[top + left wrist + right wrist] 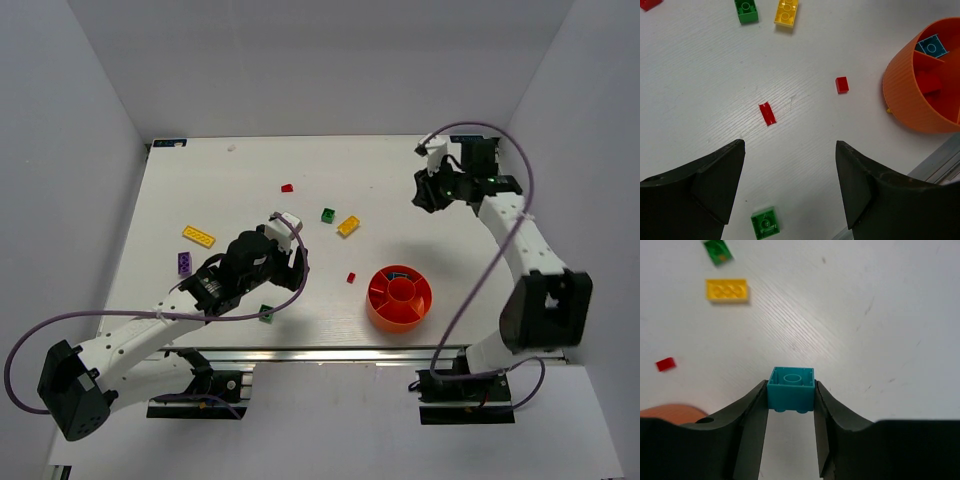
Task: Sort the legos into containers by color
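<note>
The right pincer [791, 390] is closed on a small cyan plastic brick [791, 382]. Its two black fingers [752, 410] squeeze the brick on its left and right sides, and the brick is up off the white desk [880, 315]. Ahead of this pincer and off to the left, a yellow plastic brick [727, 290] lies flat on the desk. A green plastic brick [718, 251] sits a bit farther ahead. A tiny red plastic piece [665, 364] lies to the left, closer in. The round orange plastic tray [670, 412] peeks in just beside the left finger. The left pincer [790, 150] is open wide and holds nothing. Just ahead of its gap, a thin red plastic strip [767, 113] lies on the desk. A little red block [842, 84] lies farther ahead and to the right. Another green square brick [764, 222] shows in the gap, back toward the wrist. The tray stands to the right of this pincer. One pocket has a cyan flat plate [931, 46] in it, and the pocket next to it has red bricks [930, 82]. From above, a long yellow flat plate [198, 236] and a purple brick [185, 263] lie near each other on the desk, well apart from both pincers.
</note>
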Robot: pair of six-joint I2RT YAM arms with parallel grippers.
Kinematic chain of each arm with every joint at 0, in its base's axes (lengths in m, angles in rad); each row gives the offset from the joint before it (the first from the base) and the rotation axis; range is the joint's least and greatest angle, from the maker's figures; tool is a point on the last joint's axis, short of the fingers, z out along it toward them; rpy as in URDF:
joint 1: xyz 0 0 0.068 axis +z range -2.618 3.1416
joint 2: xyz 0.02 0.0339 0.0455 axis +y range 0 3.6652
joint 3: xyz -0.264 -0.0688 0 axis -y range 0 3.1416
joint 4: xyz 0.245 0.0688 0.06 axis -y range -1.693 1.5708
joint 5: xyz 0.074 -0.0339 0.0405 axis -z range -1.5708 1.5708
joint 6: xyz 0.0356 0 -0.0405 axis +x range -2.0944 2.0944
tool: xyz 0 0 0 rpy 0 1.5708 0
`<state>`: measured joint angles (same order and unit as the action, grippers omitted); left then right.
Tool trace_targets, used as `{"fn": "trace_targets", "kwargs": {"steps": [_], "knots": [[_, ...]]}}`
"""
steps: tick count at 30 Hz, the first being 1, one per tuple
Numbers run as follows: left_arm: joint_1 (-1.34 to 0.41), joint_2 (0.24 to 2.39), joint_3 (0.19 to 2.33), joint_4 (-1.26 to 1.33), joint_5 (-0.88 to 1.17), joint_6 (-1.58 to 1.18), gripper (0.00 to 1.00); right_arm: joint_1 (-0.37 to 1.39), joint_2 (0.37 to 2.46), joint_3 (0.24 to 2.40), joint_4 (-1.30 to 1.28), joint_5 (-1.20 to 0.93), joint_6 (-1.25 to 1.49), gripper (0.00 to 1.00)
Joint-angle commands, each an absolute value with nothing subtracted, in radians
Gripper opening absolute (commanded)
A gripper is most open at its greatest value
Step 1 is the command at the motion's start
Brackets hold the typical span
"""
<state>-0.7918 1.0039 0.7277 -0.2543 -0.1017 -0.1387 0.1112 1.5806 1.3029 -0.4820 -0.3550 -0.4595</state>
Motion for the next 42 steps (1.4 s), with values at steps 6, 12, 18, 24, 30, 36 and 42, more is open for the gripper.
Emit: {"fn": "trace_targets", "kwargs": {"steps": [6,12,18,24,30,36,42], "knots": [[-0.796,0.994,0.756,-0.268,-0.077,-0.144,0.83,0.132,1.407,1.419,-1.064,-0.801,-0.889,0.02],[-0.796,0.996,0.758,-0.268,-0.064,-0.147,0.82,0.189,1.253,1.396,-1.152,-0.625,-0.904,0.01],[-0.796,0.997,0.761,-0.268,-0.052,-0.149,0.82,0.201,1.161,1.347,-1.192,-0.558,-0.874,0.01],[-0.796,0.996,0.759,-0.267,-0.044,-0.149,0.82,0.206,1.127,1.296,-1.177,-0.554,-0.853,0.00],[-0.796,0.994,0.761,-0.265,-0.041,-0.147,0.83,0.207,1.120,1.281,-1.175,-0.551,-0.853,0.00],[-0.796,0.994,0.761,-0.265,-0.037,-0.147,0.83,0.213,1.120,1.269,-1.160,-0.560,-0.844,0.00],[-0.796,0.993,0.761,-0.268,-0.035,-0.146,0.83,0.216,1.118,1.259,-1.149,-0.560,-0.838,0.00]]}}
